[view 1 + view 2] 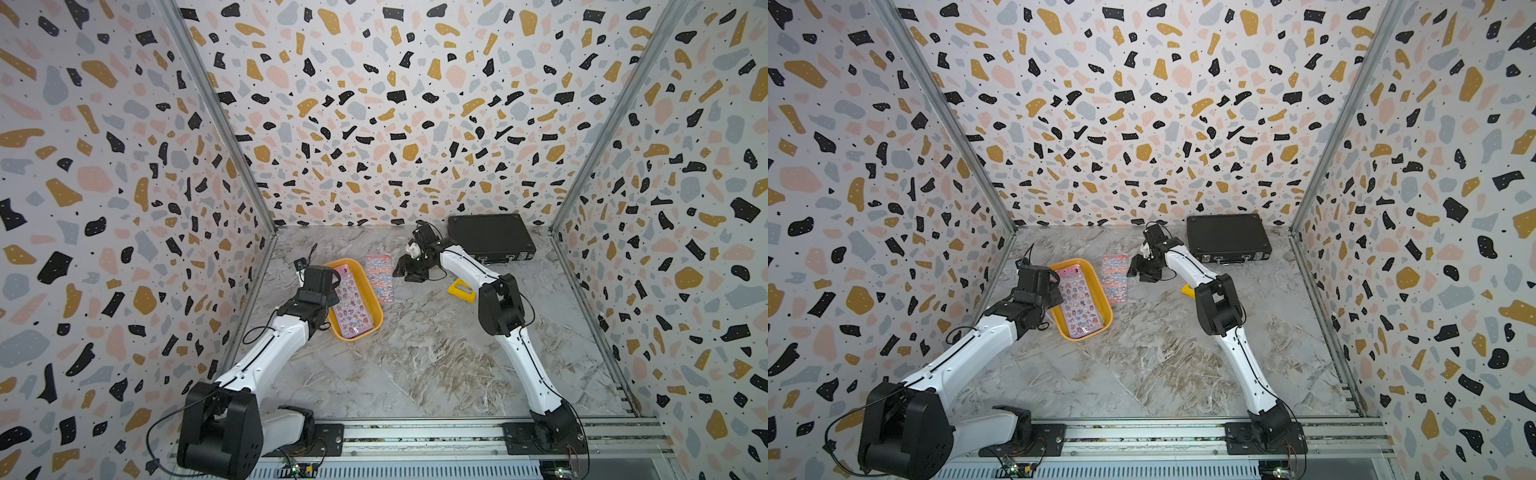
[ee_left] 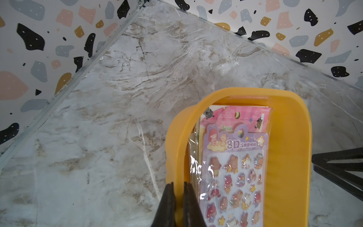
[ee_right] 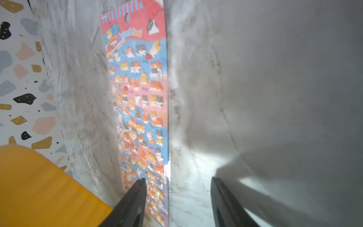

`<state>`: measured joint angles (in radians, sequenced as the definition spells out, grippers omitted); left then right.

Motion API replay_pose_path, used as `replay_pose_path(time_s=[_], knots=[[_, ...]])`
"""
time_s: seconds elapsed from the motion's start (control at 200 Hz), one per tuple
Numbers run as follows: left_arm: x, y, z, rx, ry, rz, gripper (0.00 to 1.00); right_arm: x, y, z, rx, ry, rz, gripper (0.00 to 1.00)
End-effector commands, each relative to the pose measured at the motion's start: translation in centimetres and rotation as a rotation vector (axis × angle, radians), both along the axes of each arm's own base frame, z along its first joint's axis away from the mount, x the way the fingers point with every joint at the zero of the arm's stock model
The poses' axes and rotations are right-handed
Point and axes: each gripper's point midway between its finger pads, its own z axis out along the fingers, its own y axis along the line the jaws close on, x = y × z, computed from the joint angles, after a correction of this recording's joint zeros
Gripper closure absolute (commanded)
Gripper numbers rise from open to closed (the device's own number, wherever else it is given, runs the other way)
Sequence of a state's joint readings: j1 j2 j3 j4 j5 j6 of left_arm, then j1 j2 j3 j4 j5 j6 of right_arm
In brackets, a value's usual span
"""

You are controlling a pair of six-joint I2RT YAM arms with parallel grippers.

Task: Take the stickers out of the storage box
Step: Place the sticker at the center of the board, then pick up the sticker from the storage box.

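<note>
The yellow-orange storage box lies left of centre on the marble table. A stack of stickers fills it, with a purple-pink sheet on top. My left gripper is shut on the box's near long wall, with the wall pinched between the fingers. One red-and-blue sticker sheet lies flat on the table just right of the box. My right gripper hovers open at that sheet's right edge and holds nothing.
A black latched briefcase lies at the back right, behind the right arm. A yellow triangular plastic piece sits by the right arm's elbow. Patterned walls close in the left, back and right sides.
</note>
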<state>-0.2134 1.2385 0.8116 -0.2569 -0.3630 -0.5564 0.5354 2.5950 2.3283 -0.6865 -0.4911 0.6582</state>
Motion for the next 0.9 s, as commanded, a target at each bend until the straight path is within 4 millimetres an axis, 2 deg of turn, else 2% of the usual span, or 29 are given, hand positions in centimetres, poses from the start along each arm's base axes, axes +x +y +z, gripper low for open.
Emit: replay_pose_path(time_s=[0.0,0.115,0.215,0.295,0.38,0.526,0.581,0.696,0.771,0.896], knots=[[1.5,-1.6,2.6,-0.02,-0.111,-0.059,1.0,1.1,-1.3,3.8,-0.011,-0.099,-0.061,0.42],[1.8,-3.6,3.4,-0.049,-0.146,-0.147,1.0,0.4,-2.8,7.3,-0.022,-0.201,-0.078,0.42],[2.2,-5.6,3.6,-0.079,-0.157,-0.236,1.0,-1.2,-4.9,10.4,-0.019,-0.312,-0.118,0.42],[2.5,-7.9,3.6,-0.105,-0.154,-0.329,1.0,-3.6,-7.2,12.0,-0.017,-0.38,-0.143,0.42],[2.7,-10.6,3.7,-0.099,-0.151,-0.425,1.0,-6.7,-9.9,12.6,-0.022,-0.428,-0.186,0.43],[2.8,-14.5,3.0,-0.09,-0.119,-0.525,1.0,-12.1,-13.0,14.6,0.032,-0.524,-0.225,0.44],[2.8,-15.6,2.6,-0.088,-0.11,-0.542,1.0,-14.2,-12.8,15.3,0.067,-0.569,-0.21,0.44],[2.7,-17.5,2.3,-0.117,-0.115,-0.564,1.0,-17.9,-11.5,14.8,0.105,-0.55,-0.145,0.45],[2.6,-18.4,2.2,-0.11,-0.131,-0.573,1.0,-19.1,-10.5,14.2,0.11,-0.527,-0.105,0.47],[2.3,-19.1,2.5,-0.102,-0.172,-0.567,1.0,-20.0,-9.1,12.9,0.106,-0.494,-0.077,0.47]])
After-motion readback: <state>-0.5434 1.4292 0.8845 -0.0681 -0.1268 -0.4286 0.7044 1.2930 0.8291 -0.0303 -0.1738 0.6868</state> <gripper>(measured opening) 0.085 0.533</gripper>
